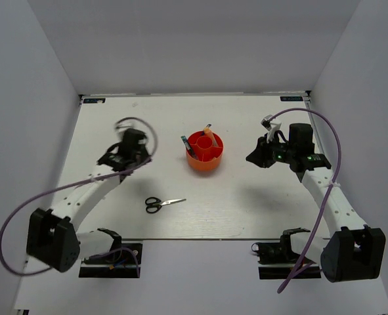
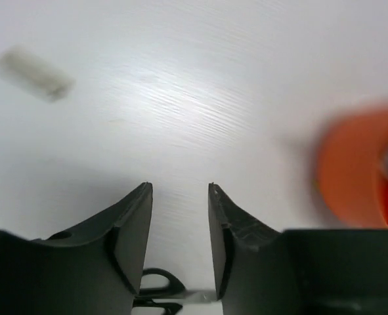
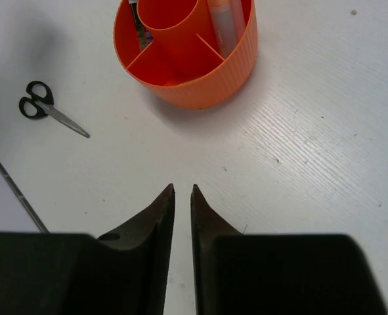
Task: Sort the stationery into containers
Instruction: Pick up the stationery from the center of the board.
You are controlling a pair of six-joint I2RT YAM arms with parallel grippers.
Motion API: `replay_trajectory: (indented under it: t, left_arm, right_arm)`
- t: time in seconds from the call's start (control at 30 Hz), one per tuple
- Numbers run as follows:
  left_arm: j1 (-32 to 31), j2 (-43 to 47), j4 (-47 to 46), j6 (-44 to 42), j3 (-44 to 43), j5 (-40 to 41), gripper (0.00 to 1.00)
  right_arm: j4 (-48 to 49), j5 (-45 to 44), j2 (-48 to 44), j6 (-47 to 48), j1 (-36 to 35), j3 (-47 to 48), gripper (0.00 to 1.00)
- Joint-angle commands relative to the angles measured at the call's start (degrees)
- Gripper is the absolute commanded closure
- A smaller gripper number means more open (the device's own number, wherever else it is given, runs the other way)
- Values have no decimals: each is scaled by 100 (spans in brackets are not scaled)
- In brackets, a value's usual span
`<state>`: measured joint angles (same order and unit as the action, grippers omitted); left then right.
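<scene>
**Desk:** Start at the left jaws. What do they show?

**Photographer:** The left jaws stand spread with a clear gap, and nothing is between them. They hang over bare white surface point(image 1: 246, 197) on its left side. Low in the left wrist view, the black-handled scissors point(image 2: 157, 289) peek through that gap. Up in the far left of that view lies a small pale eraser point(image 2: 33, 74), blurred and well apart from the jaws.

**Desk:** And the right jaws?

**Photographer:** They are parted only by a narrow slit and pinch nothing. They hover above the right side of the surface, pointing toward the orange-red organizer cup point(image 3: 207, 85).

**Desk:** Where does the cup sit?

**Photographer:** It stands upright near the middle of the surface point(image 1: 205, 165), a little toward the far edge, between the two arms. A pale marker with an orange end point(image 3: 226, 23) stands in one ring compartment, leaning on the rim. A thin dark pen point(image 1: 187, 146) pokes out of the ring on the cup's left side. The central tube looks hollow from the right wrist view.

**Desk:** And the scissors, seen from above?

**Photographer:** They lie flat and closed point(image 1: 164, 204), left of centre and toward the near edge. The handles point left and the blades right. They are apart from both arms and from the cup.
</scene>
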<state>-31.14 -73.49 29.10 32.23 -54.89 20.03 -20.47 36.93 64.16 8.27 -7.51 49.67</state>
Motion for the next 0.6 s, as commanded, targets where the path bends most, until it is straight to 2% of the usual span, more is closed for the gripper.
replay_trajectory:
  t: [0.0,0.03,0.1,0.2,0.47,0.57]
  left_arm:
    - [1344,642,342,1935,1135,-517,49]
    - [1921,696,107,2041,1426,-753,47]
    - [2732,731,17,2384,1691,-1219,42]
    - [3244,275,51,2709,1387,-1440,39]
    - [3368,-1252,69,3220,262,-1160,35]
    - [3438,-1605,445,3289,-352,-967,35]
  right_arm:
    - [43,96,-44,-63,21,69,85]
    - [43,95,-44,-45,4,78,87]
    - [69,78,-70,-80,30,43,82]
    - [78,69,-62,-89,21,51,77]
    - [69,104,-44,-98,56,25,76]
    - [69,104,-35,-89,65,34,76]
